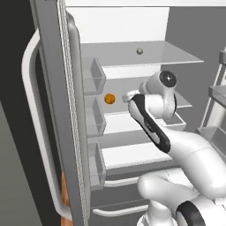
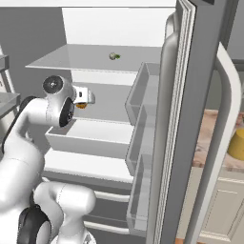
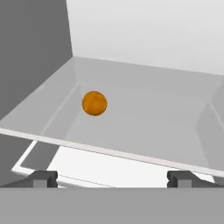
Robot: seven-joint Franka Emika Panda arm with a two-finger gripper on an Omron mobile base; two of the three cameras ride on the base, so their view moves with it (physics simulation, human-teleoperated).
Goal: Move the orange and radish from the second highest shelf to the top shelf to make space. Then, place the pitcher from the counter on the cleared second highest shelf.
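The left base view looks forward and down from behind the arm's left side, past the open left fridge door [image 1: 53, 110]; the right base view does the same from the right, past the right door [image 2: 190, 119]; both share the fridge shelves, the orange [image 1: 109, 99] and the radish [image 2: 113, 56]; the hand view sits close above the second highest shelf [image 3: 144, 122], facing the fridge's back wall.
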